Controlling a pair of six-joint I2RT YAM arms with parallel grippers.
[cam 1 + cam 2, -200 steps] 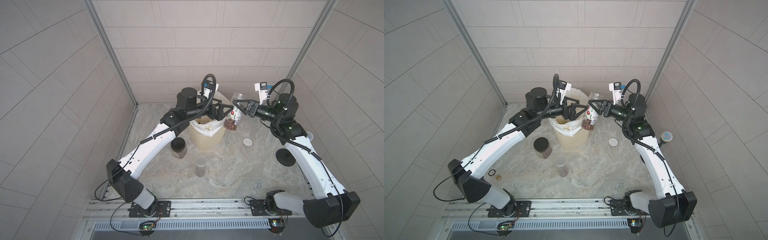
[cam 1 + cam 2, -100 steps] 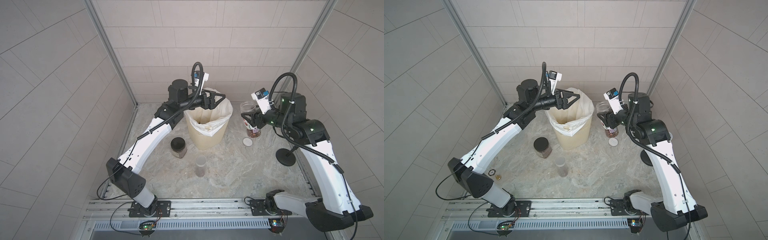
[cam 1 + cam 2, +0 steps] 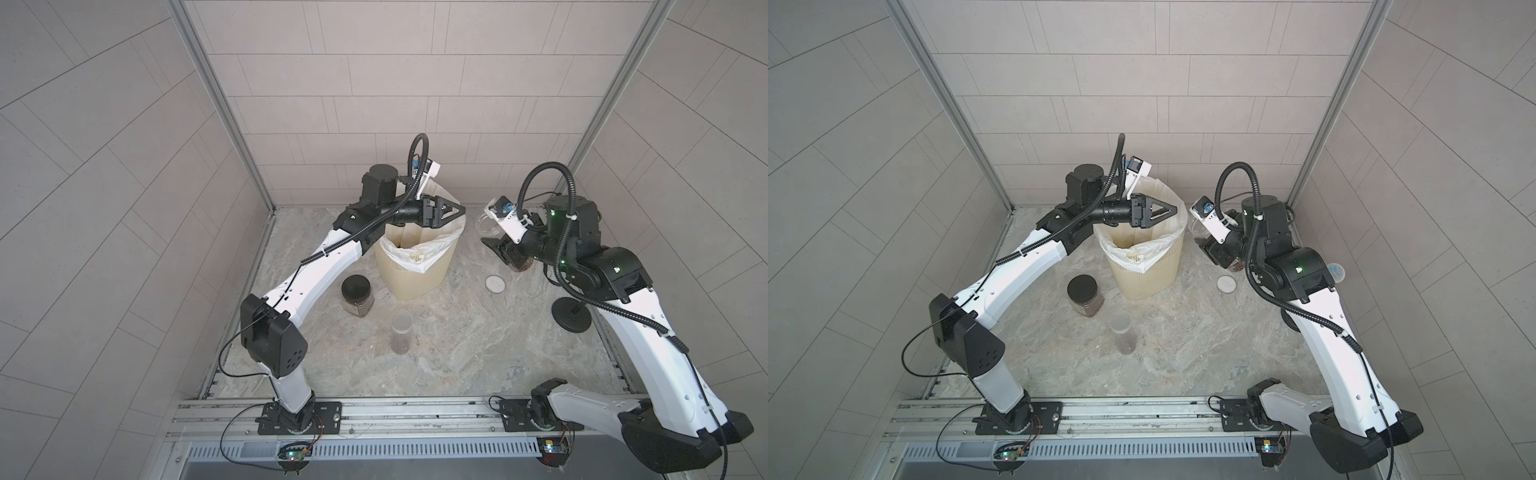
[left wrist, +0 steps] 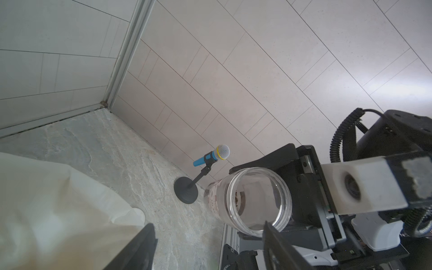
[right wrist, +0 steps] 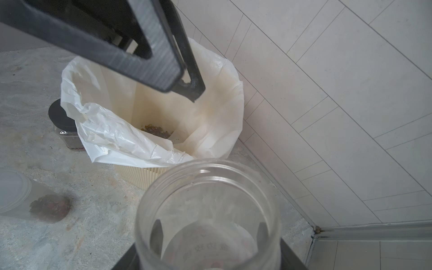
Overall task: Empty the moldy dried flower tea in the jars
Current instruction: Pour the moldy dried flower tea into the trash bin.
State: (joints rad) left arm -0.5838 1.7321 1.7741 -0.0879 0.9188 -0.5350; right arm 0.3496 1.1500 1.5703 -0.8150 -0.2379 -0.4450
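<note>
My right gripper (image 3: pixel 505 249) (image 5: pixel 209 235) is shut on the labelled jar (image 3: pixel 487 222) (image 4: pixel 254 203), right of the bin. That jar has no lid and leans with its mouth toward the bin. A little moldy dried flower tea (image 3: pixel 521 268) (image 4: pixel 238 201) shows dark at its bottom. My left gripper (image 3: pixel 459 210) (image 4: pixel 207 224) hangs open and empty over the bin's far rim. A squat black-lidded jar (image 3: pixel 356 291) (image 3: pixel 1083 289) and a tall slim jar (image 3: pixel 401 332) (image 3: pixel 1122 332) stand left of and in front of the bin, each with dark tea low inside.
The cream ribbed bin (image 3: pixel 415 274) (image 3: pixel 1150 274) with a white liner holds some brown bits (image 5: pixel 156 131). A white lid (image 3: pixel 495 284) (image 3: pixel 1226 284) lies flat beside the held jar. A microphone stand (image 3: pixel 571 318) (image 4: pixel 185 190) sits by the right wall.
The right arm has drawn the jar back from over the bin to the right and lowered it. The left gripper has come away from the jar and its jaws have narrowed.
</note>
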